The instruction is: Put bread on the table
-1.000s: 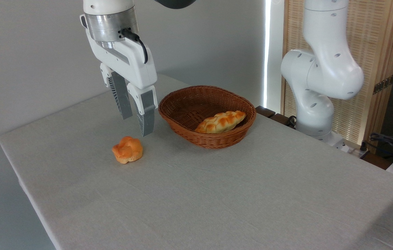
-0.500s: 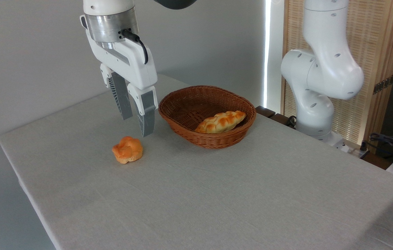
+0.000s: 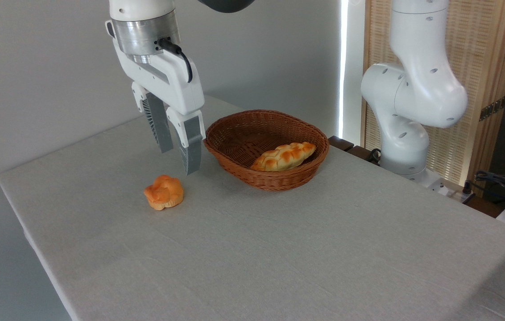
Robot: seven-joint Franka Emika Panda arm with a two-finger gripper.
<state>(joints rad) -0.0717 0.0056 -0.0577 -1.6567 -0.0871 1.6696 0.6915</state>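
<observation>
The bread (image 3: 283, 156), a long braided golden loaf with a browned top, lies inside the brown wicker basket (image 3: 234, 129) toward its front right. My gripper (image 3: 179, 161) hangs open and empty above the table (image 3: 279, 249), just left of the basket's rim. Its grey fingers (image 3: 191, 151) point down, well clear of the cloth.
A small round orange flower-shaped bun (image 3: 163, 191) sits on the cloth below and left of the gripper. The arm's white base (image 3: 406, 111) stands behind the table's far right edge. A wooden slatted screen and cables are at the right.
The gripper has hardly moved. The loaf, bun and basket have not moved.
</observation>
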